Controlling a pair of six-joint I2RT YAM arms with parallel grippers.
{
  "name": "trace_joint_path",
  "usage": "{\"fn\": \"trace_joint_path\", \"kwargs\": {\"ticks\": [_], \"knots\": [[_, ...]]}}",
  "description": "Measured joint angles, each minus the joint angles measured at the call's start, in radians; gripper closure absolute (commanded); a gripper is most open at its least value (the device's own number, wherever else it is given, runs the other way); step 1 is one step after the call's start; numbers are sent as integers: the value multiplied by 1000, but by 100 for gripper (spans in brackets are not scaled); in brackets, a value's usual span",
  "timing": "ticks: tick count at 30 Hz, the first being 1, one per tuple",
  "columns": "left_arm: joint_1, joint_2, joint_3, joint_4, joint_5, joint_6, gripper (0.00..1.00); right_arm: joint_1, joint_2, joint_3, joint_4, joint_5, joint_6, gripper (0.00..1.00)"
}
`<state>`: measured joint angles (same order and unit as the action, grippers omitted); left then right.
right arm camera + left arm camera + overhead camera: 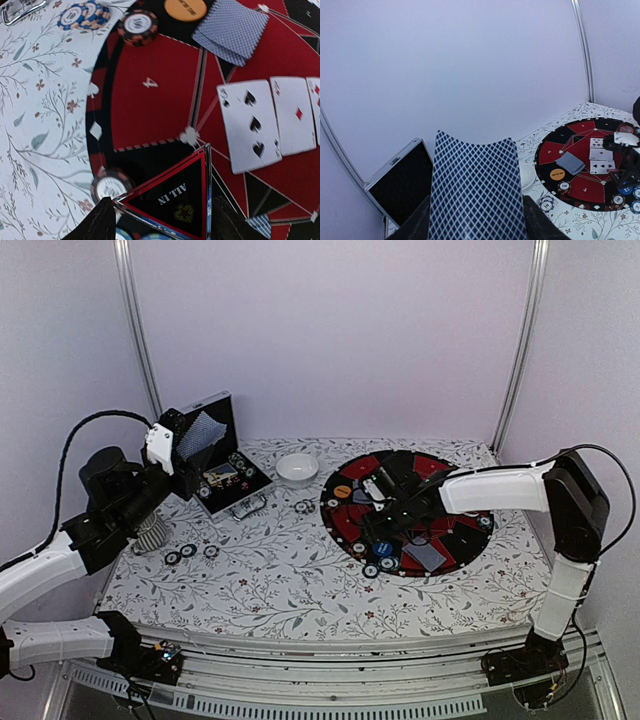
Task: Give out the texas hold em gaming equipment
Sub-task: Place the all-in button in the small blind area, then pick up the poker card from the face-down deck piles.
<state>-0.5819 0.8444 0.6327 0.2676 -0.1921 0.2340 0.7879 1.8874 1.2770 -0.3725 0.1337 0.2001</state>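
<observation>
Two end effectors, and each has something in it. My left end effector [476,207] hangs well above the table [260,580], its fingers [415,225] clamped on the lower part of a single playing card [475,175]. The card rises from between them with its grey-blue lattice back toward the wrist camera and its top edge slightly bowed. Close beside that end effector the case [400,182] stands open, dark inside. Beyond it sits the white bowl [527,175], and farther out again the round black-and-red mat [587,190]. Well below it, three chips [188,551] lie in a loose row on the table. My right end effector [162,202] is low over the mat, grasping a black, red-bordered triangular ALL IN marker [175,197]. A dark-rimmed chip [111,185] lies just beside one finger at the mat's edge. Just ahead of the fingertips lies a face-up three of spades [250,125] with a diamond card [295,120] right next to it. Farther ahead I see a small face-down stack of cards [232,27] and an orange disc [186,7] near it. Out there too are a dark chip with orange stripes [137,25] on the mat's rim and blue and orange chips [82,14] off the mat on the table.
</observation>
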Motion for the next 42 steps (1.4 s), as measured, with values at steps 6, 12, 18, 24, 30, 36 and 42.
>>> {"fn": "trace_joint_path", "kwargs": {"ticks": [6, 12, 18, 24, 30, 36, 42], "knots": [[1, 7, 0, 0, 1, 0, 49, -80, -251, -257, 0, 31, 47, 50], [1, 12, 0, -1, 2, -1, 49, -203, -389, -461, -1, 55, 105, 50], [1, 12, 0, 0, 6, -3, 49, -339, -432, -546, 6, 54, 142, 52], [1, 12, 0, -1, 5, -3, 49, -356, -410, -537, 36, 26, 142, 50], [1, 12, 0, -1, 6, -3, 49, -356, -424, -472, 19, -5, 145, 42], [2, 13, 0, -4, 134, -2, 50, -356, -552, -365, -17, -109, 115, 18], [-13, 15, 0, -8, 370, 9, 51, -317, -664, -257, 37, -342, 65, 1]]}}
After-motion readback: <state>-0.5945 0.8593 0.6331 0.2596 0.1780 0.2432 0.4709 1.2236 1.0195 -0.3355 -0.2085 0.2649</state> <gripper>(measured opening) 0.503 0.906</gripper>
